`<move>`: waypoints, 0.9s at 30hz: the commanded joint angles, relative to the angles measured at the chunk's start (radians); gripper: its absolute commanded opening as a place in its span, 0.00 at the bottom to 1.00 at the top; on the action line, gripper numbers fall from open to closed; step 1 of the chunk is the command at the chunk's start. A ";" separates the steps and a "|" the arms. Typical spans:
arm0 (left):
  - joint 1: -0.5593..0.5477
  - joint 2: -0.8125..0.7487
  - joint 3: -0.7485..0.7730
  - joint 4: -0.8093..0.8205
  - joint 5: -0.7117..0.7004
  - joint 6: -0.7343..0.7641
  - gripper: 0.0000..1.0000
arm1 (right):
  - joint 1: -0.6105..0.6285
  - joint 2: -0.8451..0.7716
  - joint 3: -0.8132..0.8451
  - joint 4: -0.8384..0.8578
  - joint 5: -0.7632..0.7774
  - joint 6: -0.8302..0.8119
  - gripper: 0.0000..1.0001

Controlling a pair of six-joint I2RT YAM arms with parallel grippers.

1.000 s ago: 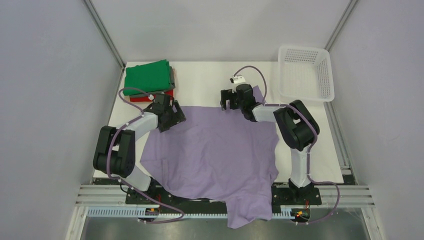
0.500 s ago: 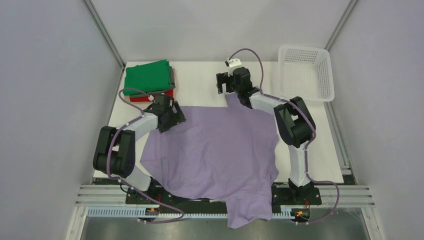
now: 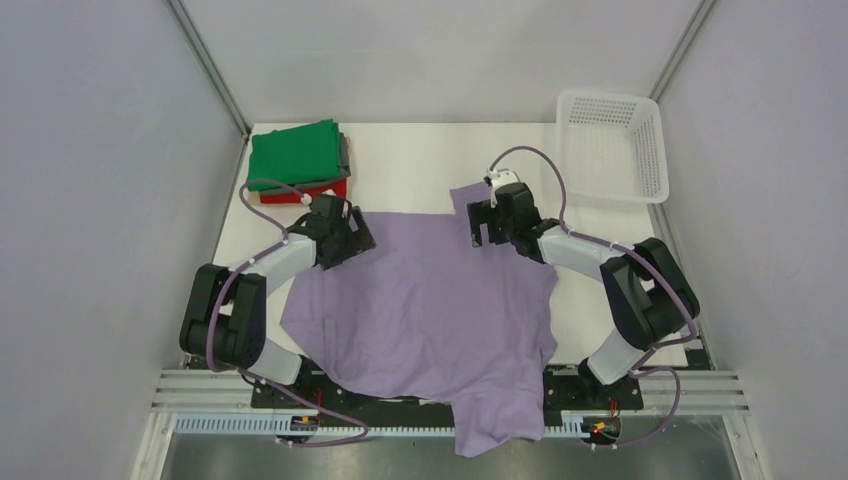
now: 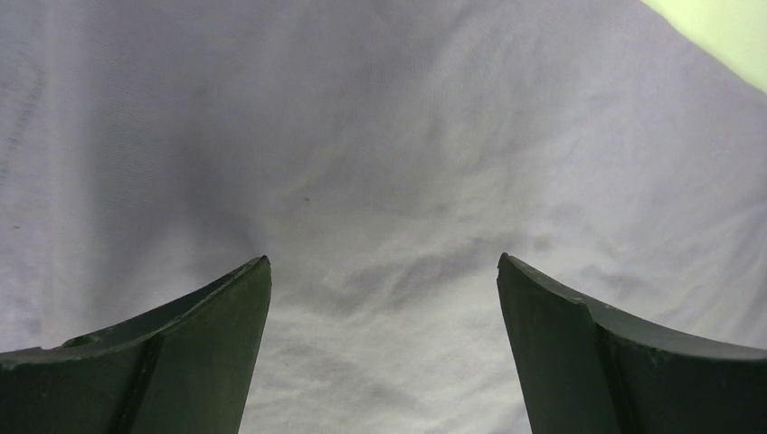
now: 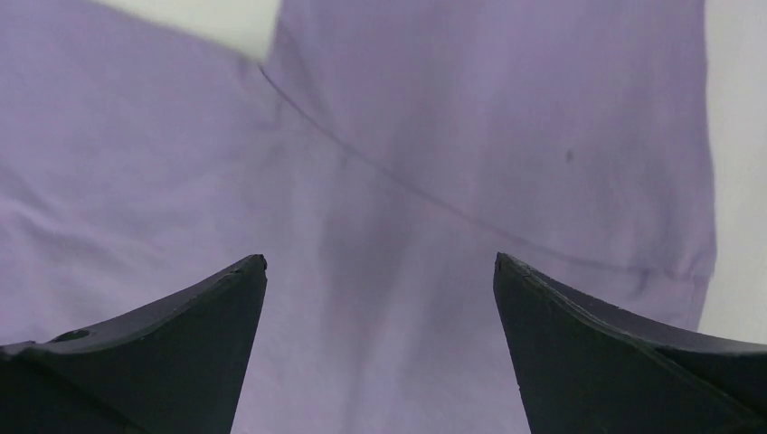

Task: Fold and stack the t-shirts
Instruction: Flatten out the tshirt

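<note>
A large lavender t-shirt [image 3: 430,310] lies spread over the table, its lower part hanging past the near edge. At the back left sits a stack of folded t-shirts, green [image 3: 295,153] on top, grey under it and red [image 3: 300,193] lowest. My left gripper [image 3: 352,238] is open over the shirt's upper left edge; in the left wrist view the gripper [image 4: 383,262] has only lavender cloth [image 4: 362,136] between its fingers. My right gripper [image 3: 484,226] is open over the upper right sleeve [image 5: 506,117], and the gripper [image 5: 380,260] holds nothing.
A white mesh basket [image 3: 612,148] stands at the back right corner. White table surface [image 3: 410,165] shows between the folded stack and the basket. Metal rails run along the near edge by the arm bases.
The right gripper reached toward the back, then came forward over the shirt's upper right sleeve, which now lies further out. The left gripper shifted slightly right.
</note>
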 commanded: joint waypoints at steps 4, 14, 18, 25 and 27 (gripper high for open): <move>-0.049 0.058 0.048 0.028 0.007 -0.006 1.00 | 0.003 0.003 -0.019 -0.142 0.079 0.027 0.98; -0.073 0.225 0.174 0.029 0.004 -0.023 1.00 | -0.032 0.199 0.121 -0.165 0.213 0.009 0.98; -0.075 0.290 0.243 0.028 0.018 -0.032 1.00 | -0.067 0.293 0.232 -0.208 0.227 0.003 0.98; -0.088 0.409 0.382 0.025 0.037 -0.049 1.00 | -0.119 0.420 0.455 -0.241 0.245 -0.058 0.98; -0.095 0.454 0.434 0.019 0.061 -0.053 1.00 | -0.131 0.467 0.538 -0.276 0.246 -0.081 0.98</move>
